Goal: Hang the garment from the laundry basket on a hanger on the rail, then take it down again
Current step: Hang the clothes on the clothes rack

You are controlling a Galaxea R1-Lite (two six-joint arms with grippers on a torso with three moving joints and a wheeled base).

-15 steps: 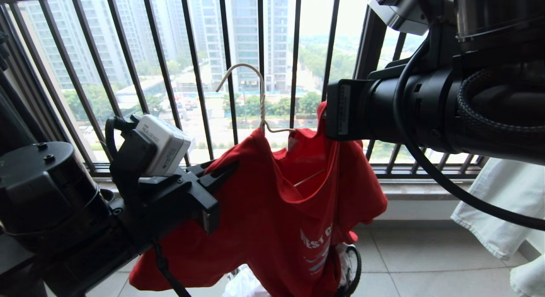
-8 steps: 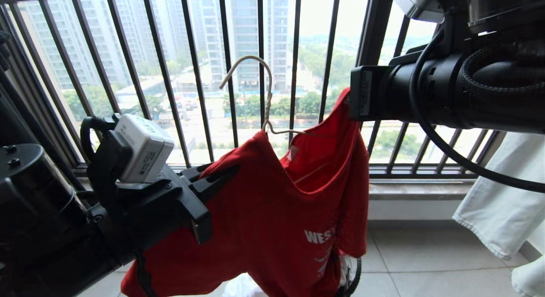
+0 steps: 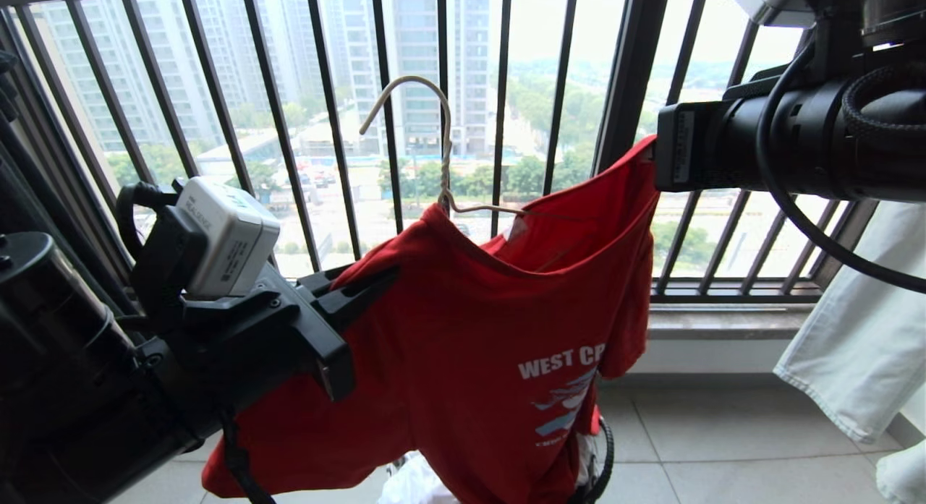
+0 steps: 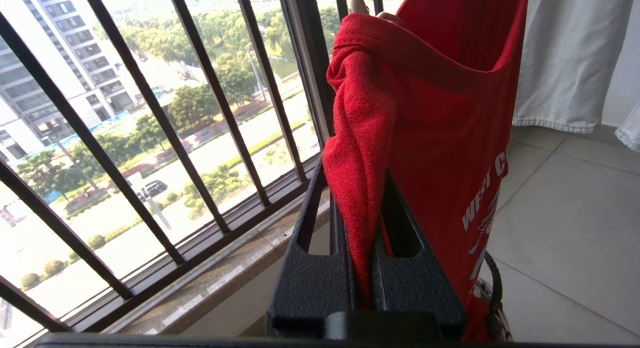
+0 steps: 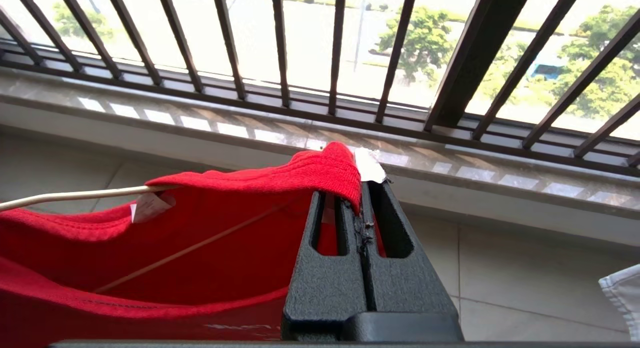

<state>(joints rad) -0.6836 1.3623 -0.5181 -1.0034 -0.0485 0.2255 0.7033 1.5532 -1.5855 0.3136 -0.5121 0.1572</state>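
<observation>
Head view, left to right: at eight o'clock the left gripper [image 3: 362,291] is clamped tight on a fold of the red garment [image 3: 463,359]. At centre the hanger [image 3: 443,164] stands with its hook free at twelve o'clock before the window railing [image 3: 333,128], its wire inside the collar. At two o'clock the right gripper [image 5: 361,188] pinches the collar edge. At six o'clock the laundry basket [image 3: 606,453] peeks out below.
</observation>
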